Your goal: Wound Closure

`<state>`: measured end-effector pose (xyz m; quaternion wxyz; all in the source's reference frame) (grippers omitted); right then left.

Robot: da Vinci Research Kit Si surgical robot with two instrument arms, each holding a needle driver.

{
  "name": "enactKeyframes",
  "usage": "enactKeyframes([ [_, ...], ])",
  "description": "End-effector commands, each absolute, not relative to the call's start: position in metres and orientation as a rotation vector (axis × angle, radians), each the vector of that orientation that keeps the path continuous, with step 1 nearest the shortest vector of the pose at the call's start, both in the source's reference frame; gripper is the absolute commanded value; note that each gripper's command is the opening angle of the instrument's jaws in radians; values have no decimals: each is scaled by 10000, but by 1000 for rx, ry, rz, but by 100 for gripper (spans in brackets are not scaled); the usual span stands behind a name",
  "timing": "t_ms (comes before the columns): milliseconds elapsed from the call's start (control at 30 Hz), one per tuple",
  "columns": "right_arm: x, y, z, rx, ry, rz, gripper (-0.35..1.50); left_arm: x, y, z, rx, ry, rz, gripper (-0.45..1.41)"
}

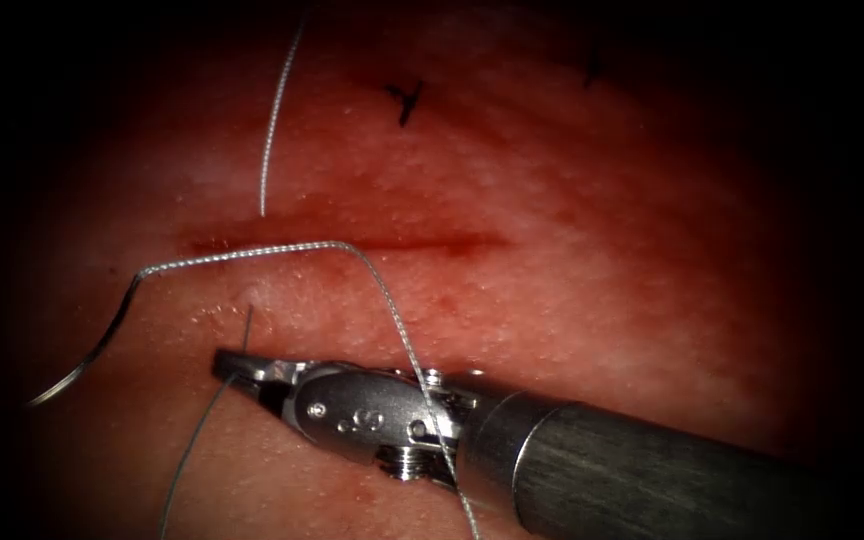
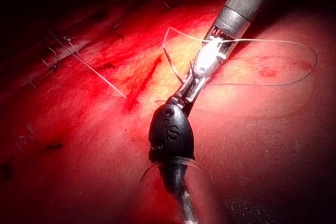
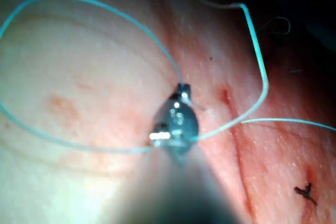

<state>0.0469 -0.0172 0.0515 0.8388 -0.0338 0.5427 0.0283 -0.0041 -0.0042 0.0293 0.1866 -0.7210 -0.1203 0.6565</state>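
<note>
Right tool (image 1: 237, 368) fingers grip thread (image 1: 252, 252) below cut (image 1: 352, 240).

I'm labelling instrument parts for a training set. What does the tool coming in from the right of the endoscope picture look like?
The right arm's tool has a long, dark grey, matte cylindrical shaft that steps into a shiny silver metal wrist. The wrist housing is rounded, with small round pins and screws and an engraved marking on its side. It tapers to two slim, pointed silver fingers.
</note>
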Motion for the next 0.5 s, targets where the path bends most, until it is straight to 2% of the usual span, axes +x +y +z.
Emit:
enactKeyframes([
  [33, 477, -179, 505, -68, 1159, 52, -35, -47, -41, 298, -2033, -338, 1848, -45],
  [400, 462, -196, 482, -57, 1167, 43, -35, -48, -42, 297, -2032, -337, 1848, -45],
  [433, 462, -191, 483, -58, 1166, 49, 12, -48, -42, 297, -2032, -337, 1848, -45],
  [467, 461, -182, 486, -69, 1172, 67, 68, -48, -42, 297, -2032, -337, 1848, -45],
  [500, 461, -176, 488, -80, 1179, 83, 94, -48, -42, 297, -2032, -337, 1848, -45],
])
